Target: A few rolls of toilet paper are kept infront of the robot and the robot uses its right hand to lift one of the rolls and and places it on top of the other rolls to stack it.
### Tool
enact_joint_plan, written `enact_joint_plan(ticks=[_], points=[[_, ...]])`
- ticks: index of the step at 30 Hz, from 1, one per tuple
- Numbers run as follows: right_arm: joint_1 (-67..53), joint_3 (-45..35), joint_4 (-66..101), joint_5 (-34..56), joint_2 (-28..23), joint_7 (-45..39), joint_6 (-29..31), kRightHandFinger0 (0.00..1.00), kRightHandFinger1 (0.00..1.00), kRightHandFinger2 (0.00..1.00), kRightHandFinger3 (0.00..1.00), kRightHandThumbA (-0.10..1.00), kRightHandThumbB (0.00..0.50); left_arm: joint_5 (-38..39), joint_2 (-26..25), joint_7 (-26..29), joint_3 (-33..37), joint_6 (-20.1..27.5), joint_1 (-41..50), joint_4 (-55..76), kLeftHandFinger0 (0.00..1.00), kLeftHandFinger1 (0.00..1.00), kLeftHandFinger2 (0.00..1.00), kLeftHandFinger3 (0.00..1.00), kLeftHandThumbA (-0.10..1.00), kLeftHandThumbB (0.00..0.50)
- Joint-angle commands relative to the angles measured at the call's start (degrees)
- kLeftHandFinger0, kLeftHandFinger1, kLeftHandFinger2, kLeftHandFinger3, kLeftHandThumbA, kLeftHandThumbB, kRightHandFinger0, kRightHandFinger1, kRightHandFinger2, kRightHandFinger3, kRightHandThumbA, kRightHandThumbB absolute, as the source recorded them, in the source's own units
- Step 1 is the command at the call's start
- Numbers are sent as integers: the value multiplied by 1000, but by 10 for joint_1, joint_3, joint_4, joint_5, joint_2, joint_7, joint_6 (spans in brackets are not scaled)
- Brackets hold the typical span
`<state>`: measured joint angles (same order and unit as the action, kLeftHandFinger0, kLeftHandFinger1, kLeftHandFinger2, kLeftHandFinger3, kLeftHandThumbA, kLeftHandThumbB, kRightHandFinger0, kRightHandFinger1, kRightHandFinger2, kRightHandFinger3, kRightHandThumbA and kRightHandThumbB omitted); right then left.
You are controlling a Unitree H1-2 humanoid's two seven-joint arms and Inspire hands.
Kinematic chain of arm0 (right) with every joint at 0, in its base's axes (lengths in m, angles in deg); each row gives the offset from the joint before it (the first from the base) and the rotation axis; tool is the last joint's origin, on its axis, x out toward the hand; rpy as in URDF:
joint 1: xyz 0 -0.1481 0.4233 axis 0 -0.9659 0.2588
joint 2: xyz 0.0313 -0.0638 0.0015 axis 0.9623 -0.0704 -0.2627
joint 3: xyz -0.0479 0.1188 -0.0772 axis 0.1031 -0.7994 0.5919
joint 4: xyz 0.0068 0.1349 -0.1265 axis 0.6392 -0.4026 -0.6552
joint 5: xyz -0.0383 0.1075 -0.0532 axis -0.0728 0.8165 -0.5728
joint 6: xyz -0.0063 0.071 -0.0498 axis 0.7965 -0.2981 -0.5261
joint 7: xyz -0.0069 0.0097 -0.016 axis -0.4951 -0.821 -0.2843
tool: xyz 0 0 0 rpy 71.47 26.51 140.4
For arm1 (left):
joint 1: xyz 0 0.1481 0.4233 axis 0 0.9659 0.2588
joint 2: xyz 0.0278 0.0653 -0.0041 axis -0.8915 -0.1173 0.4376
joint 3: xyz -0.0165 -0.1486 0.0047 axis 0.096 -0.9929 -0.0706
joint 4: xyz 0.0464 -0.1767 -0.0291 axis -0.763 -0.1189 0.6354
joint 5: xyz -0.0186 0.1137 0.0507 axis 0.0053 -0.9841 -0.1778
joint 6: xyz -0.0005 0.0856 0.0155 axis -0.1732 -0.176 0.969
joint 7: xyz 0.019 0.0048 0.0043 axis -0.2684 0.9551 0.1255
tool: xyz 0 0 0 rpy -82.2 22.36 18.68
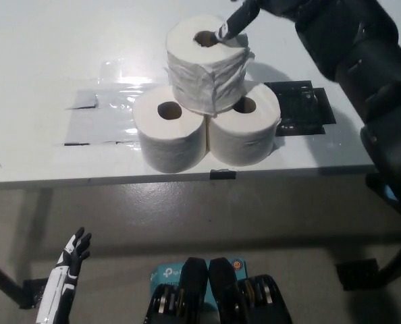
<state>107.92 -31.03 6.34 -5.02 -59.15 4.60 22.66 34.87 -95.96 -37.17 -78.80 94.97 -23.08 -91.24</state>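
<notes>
I noted the top roll (207, 64) sitting upright, core axis vertical, on the lower rolls: it straddled the left roll (170, 135) and the right roll (244, 131), and seemed also to rest on a further roll hidden behind them, though I could not confirm that. The right hand (244, 17) came in from the far right, mostly cut off by the picture's top edge; one black finger (231, 25) reached down-left with its tip at the rim of the top roll's core hole. Whether the other fingers were spread or curled I could not tell. The roll lay down-left and nearer than the hand, so I judged a clean release would mean drawing the finger up and back to the right, along the core axis, not dragging sideways. The left hand (69, 266) hung idle low at the left, below the table (45, 54) edge, fingers apart. The table was white and smooth, with a clear film patch (99, 118) left of the rolls and a black pad (302, 108) to their right; grey floor (187, 209) lay nearer.
</notes>
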Motion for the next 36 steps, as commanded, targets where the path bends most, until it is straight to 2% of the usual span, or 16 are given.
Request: enact_joint_plan(ticks=[1, 9, 13, 14, 15, 16, 18, 19, 22, 23, 26, 27, 30, 31, 33, 36], points=[[62, 6, 6, -14, -12, -24, 1, 1000, 1000, 1000, 1000, 747, 427, 4, -10, -6, 4, 6, -4, 19, 1000, 1000, 1000, 1000, 1000, 225], [80, -20, 10, 9, -28, -69, -4, 1000, 1000, 1000, 1000, 743, 445, 2, -5, -7, 10, 2, -4, 17, 1000, 1000, 1000, 1000, 1000, 244], [109, -74, 53, 50, -77, -79, 19, 1000, 1000, 1000, 1000, 1000, 390, 4, -7, -3, 7, 4, -16, 18, 1000, 1000, 1000, 1000, 1000, 219], [114, -83, 60, 53, -83, -76, 22, 1000, 1000, 1000, 1000, 1000, 392, 4, -8, -2, 6, 2, -21, 18, 1000, 1000, 1000, 1000, 1000, 217], [118, -104, 86, 66, -99, -77, 24, 1000, 1000, 1000, 1000, 1000, 343, 0, -7, 3, 4, 1, -29, 17, 1000, 1000, 1000, 1000, 1000, 223], [118, -121, 122, 74, -119, -73, 34, 1000, 1000, 1000, 1000, 1000, 306, -2, -7, 5, 3, -1, -39, 15, 1000, 1000, 1000, 1000, 1000, 221], [98, -141, 252, 59, -163, -44, 27, 1000, 1000, 1000, 1000, 1000, 339, -3, -6, 5, 2, -11, -61, 12, 1000, 1000, 1000, 1000, 1000, 237], [78, -157, 342, 55, -187, -33, 14, 1000, 1000, 1000, 1000, 1000, 318, -2, -7, 4, 3, -8, -75, 5, 1000, 1000, 1000, 1000, 1000, 224], [32, -190, 525, 34, -239, -19, -13, 1000, 1000, 1000, 1000, 1000, 330, 4, -7, 2, 3, -5, -105, -10, 1000, 1000, 1000, 1000, 1000, 217], [9, -204, 595, 28, -259, -18, -10, 1000, 1000, 1000, 1000, 1000, 290, 7, -7, 1, 2, -9, -113, -9, 1000, 1000, 1000, 1000, 1000, 210], [-60, -275, 761, 68, -291, -31, -40, 1000, 1000, 1000, 1000, 1000, 323, 18, -6, -1, -1, -6, -133, -16, 1000, 1000, 1000, 1000, 1000, 189], [-93, -309, 833, 94, -304, -36, -45, 1000, 1000, 1000, 1000, 1000, 278, 25, -4, -2, -3, -11, -145, -19, 1000, 1000, 1000, 1000, 1000, 197], [-149, -358, 950, 112, -327, -43, -75, 1000, 1000, 1000, 1000, 1000, 231, 32, -3, -4, -4, -14, -164, -25, 1000, 1000, 1000, 1000, 1000, 194], [-190, -398, 1015, 140, -337, -50, -107, 1000, 1000, 1000, 1000, 1000, 254, 34, -1, -3, -5, -18, -172, -28, 1000, 1000, 1000, 1000, 1000, 195], [-250, -449, 1088, 161, -345, -42, -113, 1000, 1000, 1000, 1000, 1000, 236, 36, 0, -1, -7, -23, -183, -29, 1000, 1000, 1000, 1000, 1000, 195], [-322, -512, 1179, 187, -318, -8, -151, 1000, 1000, 1000, 1000, 1000, 245, 37, 0, -1, -8, -27, -192, -31, 1000, 1000, 1000, 1000, 1000, 197]])
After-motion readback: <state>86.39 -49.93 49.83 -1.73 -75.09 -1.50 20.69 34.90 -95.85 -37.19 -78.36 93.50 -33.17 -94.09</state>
